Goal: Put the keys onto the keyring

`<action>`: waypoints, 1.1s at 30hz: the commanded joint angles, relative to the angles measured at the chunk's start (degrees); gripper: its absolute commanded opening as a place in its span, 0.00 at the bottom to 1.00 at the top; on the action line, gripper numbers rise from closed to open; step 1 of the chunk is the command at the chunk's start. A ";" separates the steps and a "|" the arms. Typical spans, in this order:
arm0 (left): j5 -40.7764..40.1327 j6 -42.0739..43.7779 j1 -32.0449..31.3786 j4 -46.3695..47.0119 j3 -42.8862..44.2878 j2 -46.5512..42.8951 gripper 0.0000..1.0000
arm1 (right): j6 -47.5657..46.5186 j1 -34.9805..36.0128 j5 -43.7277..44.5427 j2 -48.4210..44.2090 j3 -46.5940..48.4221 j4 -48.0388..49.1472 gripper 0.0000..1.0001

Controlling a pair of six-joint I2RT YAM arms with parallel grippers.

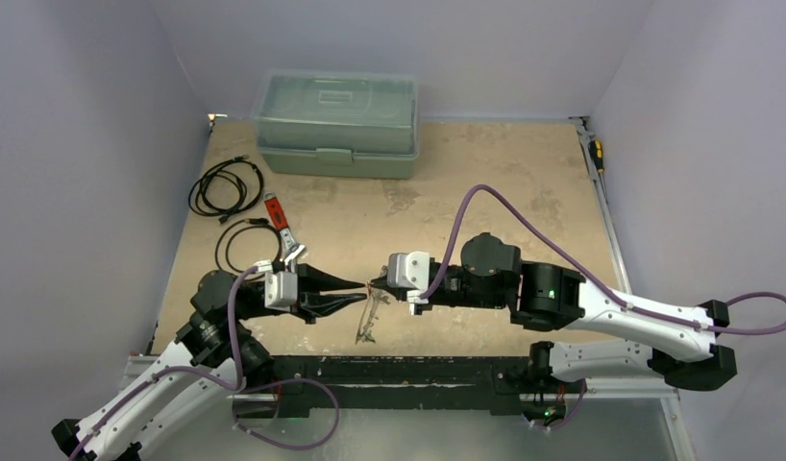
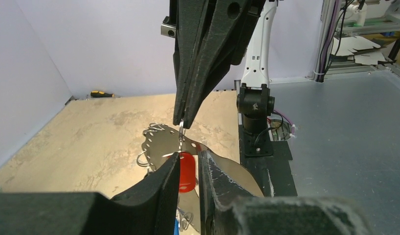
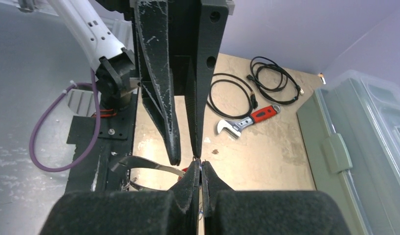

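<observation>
Cables, black and coiled, and a red-handled wrench lie far left on the mottled tan table, out of play. Left gripper reaches rightward, its rough black fingers a little apart with the red plastic head of a key in the gap; whether they actually pinch it cannot be told. That placement looks meant to steer the key onto the keyring, a thin, glaring silver hoop hanging between the arms. Right gripper has its tapered fingers pressed together on the hoop's top, seemingly to steady it.
</observation>
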 commanded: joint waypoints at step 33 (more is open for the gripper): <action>1.25 0.25 0.04 2.85 1.68 0.18 0.00 | 0.24 -0.16 -4.01 -1.02 2.54 5.22 0.00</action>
